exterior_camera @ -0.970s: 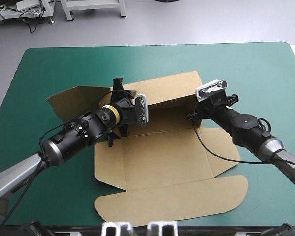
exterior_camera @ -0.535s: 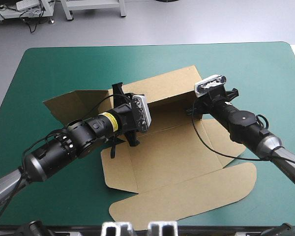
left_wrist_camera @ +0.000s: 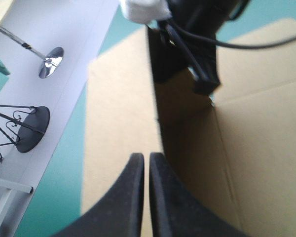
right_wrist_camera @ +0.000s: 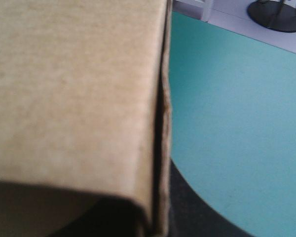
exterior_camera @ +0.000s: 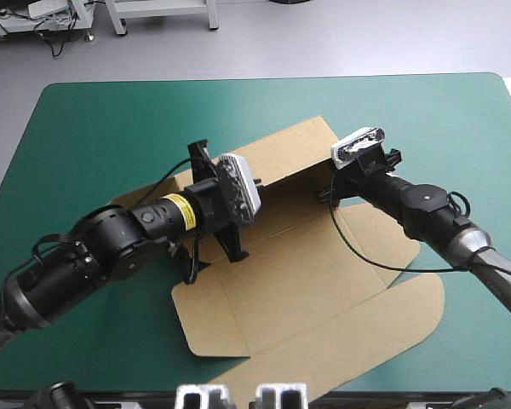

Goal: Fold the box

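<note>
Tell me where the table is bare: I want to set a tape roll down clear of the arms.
Bare: the teal-green cover between the box and the far edge, and its far corners. Crowded: the middle, where the left pincer and right pincer grip the box's raised wall; the lid fills the near edge.

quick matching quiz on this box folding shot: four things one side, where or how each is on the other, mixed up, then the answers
Things:
1. left gripper
2. right gripper
3. lid flap of the box
4. table cover

Place, colour or state:
a. teal-green
b. lying flat toward the table's near edge
c. shut on the raised wall, at its end nearer the table's right edge
d. shut on the raised wall, nearer the table's left edge

Pairs: 1-d, 2-c, 3-b, 4-a
</note>
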### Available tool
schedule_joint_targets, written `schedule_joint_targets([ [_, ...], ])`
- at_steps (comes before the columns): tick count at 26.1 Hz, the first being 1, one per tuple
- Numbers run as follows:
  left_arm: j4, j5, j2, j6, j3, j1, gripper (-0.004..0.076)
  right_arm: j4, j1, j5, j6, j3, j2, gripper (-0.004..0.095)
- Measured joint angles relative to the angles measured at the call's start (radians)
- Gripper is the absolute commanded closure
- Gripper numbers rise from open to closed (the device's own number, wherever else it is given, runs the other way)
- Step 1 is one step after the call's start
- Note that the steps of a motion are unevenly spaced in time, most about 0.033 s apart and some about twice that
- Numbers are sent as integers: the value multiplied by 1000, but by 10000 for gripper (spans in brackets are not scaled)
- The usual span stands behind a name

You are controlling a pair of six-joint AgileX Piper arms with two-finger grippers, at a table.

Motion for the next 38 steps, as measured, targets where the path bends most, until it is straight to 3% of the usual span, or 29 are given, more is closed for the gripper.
schedule_joint_targets([
  [1, -20, 0, 0, -4, -23, 23, 707, -26, -11, 32, 16, -1, 0, 927],
  [4, -154, 53, 0, 23, -97, 209, 708, -334, -60, 181, 227, -21, -24, 927],
  [7, -410, 159, 1, 177, -106, 443, 708, -621, -123, 312, 499, -92, -65, 927],
  [9, -595, 244, 8, 297, -106, 600, 708, -742, -167, 440, 629, -172, -72, 927],
  [13, -783, 337, 23, 399, -106, 801, 715, -878, -194, 596, 768, -282, -70, 927],
  [18, -851, 344, 26, 416, -108, 947, 717, -1056, -196, 763, 965, -412, -29, 927],
  [22, -863, 328, 26, 406, -109, 996, 717, -1173, -200, 907, 1078, -531, 71, 927],
  [33, -867, 347, 26, 386, -109, 997, 717, -1186, -200, 1048, 1202, -793, 375, 913],
  [35, -867, 354, 26, 382, -109, 997, 717, -1176, -200, 1038, 1210, -820, 406, 863],
  [38, -867, 375, 26, 379, -109, 997, 717, -1159, -200, 1010, 1218, -830, 433, 708],
])
